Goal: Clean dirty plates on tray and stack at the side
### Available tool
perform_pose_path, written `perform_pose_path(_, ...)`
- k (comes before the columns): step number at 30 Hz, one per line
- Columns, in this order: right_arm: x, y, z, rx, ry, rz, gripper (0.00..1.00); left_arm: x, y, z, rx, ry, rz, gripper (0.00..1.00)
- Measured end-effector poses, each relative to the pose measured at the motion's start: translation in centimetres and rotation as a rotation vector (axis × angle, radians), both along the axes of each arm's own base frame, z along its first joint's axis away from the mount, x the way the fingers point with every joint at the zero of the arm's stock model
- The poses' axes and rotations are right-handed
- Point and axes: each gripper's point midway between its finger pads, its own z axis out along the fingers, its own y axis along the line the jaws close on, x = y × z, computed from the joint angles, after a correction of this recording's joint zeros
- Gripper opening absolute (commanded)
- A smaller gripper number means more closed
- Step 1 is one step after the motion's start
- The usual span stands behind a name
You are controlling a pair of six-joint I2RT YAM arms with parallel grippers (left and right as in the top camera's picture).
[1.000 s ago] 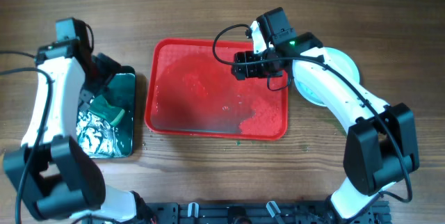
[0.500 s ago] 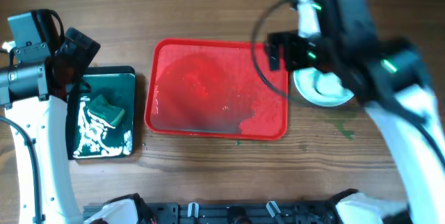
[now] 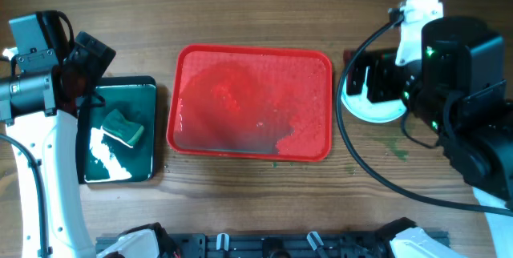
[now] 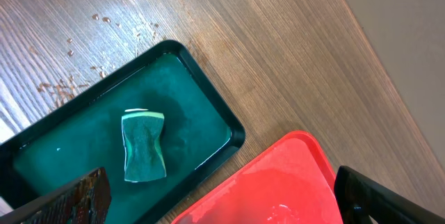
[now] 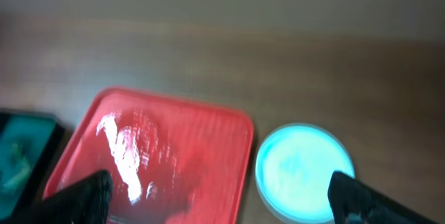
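Tray [image 3: 240, 90] bare; plates [image 5: 300, 172] sit stacked just right of it, as the task requires. Left gripper [image 4: 226, 200] and right gripper [image 5: 222, 196] both gape wide, empty, hovering clear.

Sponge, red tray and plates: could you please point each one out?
sponge [image 4: 144, 147], left wrist view, middle of its face.
red tray [image 3: 248, 102], overhead view, bare floor.
plates [image 5: 303, 172], right wrist view, centre of the top face.

We see red rectangular plastic tray [image 3: 240, 98], glossy | brown wooden table [image 3: 240, 10], matt, grained | black rectangular basin [image 3: 136, 162], shiny | green sponge [image 3: 122, 126], rough | pale cyan round plate [image 5: 302, 172], smooth
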Motion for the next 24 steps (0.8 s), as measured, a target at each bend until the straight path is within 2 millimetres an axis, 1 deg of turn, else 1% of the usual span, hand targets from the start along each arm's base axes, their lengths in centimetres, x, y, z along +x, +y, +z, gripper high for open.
perform_pose_path(3,1.7,-1.0,0.1,-0.014,-0.107,-0.011,1.0,0.0,0.0,0.0,0.0,0.0,-0.001,1.0)
perform_pose_path(4,2.1,-1.7,-0.3,-0.021,-0.158,-0.012,1.0,0.0,0.0,0.0,-0.001,0.001,-0.001,1.0)
perform_pose_path(5,2.0,-2.5,-1.2,-0.032,-0.197,-0.006,1.0,0.0,0.0,0.0,0.0,0.0,0.0,1.0)
perform_pose_path(6,2.2,-2.8,-1.0,-0.02,-0.268,0.002,1.0,0.0,0.0,0.0,0.0,0.001,0.0,1.0)
perform_pose_path(7,2.2,-3.0,-1.2,-0.009,-0.333,0.01,1.0,0.0,0.0,0.0,0.0,-0.001,0.0,1.0)
perform_pose_path(9,1.1,-3.7,-3.7,0.001,-0.419,0.022,1.0,0.0,0.0,0.0,-0.001,0.001,0.001,1.0)
perform_pose_path(10,0.3,-3.7,-5.6,0.004,-0.441,0.034,1.0,0.0,0.0,0.0,-0.002,0.0,0.001,1.0)
perform_pose_path(11,0.0,-3.6,-6.2,0.012,-0.478,0.043,1.0,0.0,0.0,0.0,-0.002,0.0,0.001,1.0)
perform_pose_path(12,-0.4,-3.4,-7.6,0.024,-0.533,0.06,1.0,0.0,0.0,0.0,-0.002,0.002,0.002,1.0)
perform_pose_path(14,-1.8,-3.1,-10.9,0.036,-0.576,0.09,1.0,0.0,0.0,-0.1,-0.002,0.002,0.002,1.0)
perform_pose_path(15,-2.6,-2.9,-13.2,0.039,-0.586,0.109,1.0,0.0,0.0,-0.1,-0.002,0.002,0.002,1.0)
perform_pose_path(17,-3.6,-2.8,-16.3,0.045,-0.584,0.129,1.0,0.0,0.0,0.0,-0.002,0.001,0.002,1.0)
perform_pose_path(20,-4.7,-2.6,-19.4,0.057,-0.592,0.157,1.0,0.0,0.0,-0.1,-0.002,0.002,0.002,1.0)
perform_pose_path(24,-5.4,-2.7,-21.4,0.065,-0.604,0.178,1.0,0.0,0.0,-0.1,-0.002,0.002,0.002,1.0)
